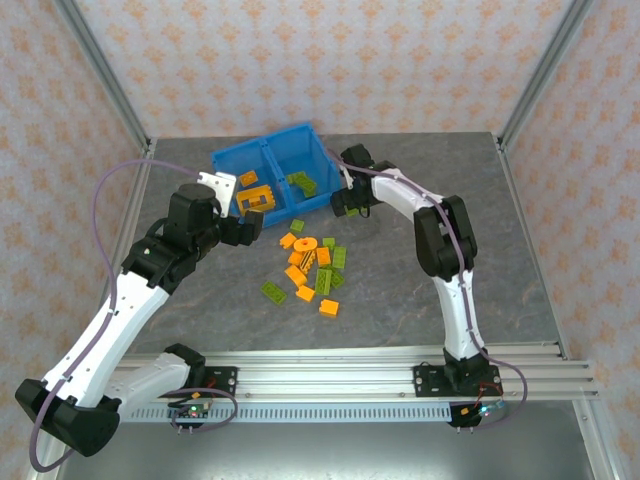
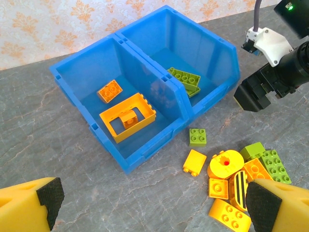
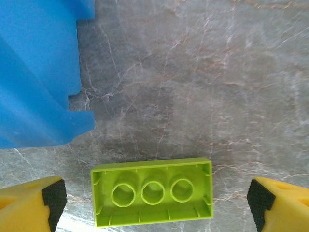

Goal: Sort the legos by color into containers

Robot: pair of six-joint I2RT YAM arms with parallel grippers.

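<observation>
Roughly, the sorting is begun but well short of half done, judging by how things lie.

- Done: the blue bin has a colour scheme set. Its left compartment holds the orange frame, with a small orange piece inside it, and an orange brick. Its right compartment holds a couple of green bricks.
- Left: a loose pile of mixed orange and green pieces lies on the counter just in front of the bin, a dozen or so. That is clearly more than what is binned.
- The left pincer is released, with nothing between its pads. It looks down on the bin's near corner, with the pile at its right.
- The right pincer is released too. A green brick, hollow side up, sits between its pads with a gap on both sides, so it is not gripped. It lies outside the bin, just off the bin's outer corner.
- That brick rests on the counter. It is not yet in the right compartment.
</observation>
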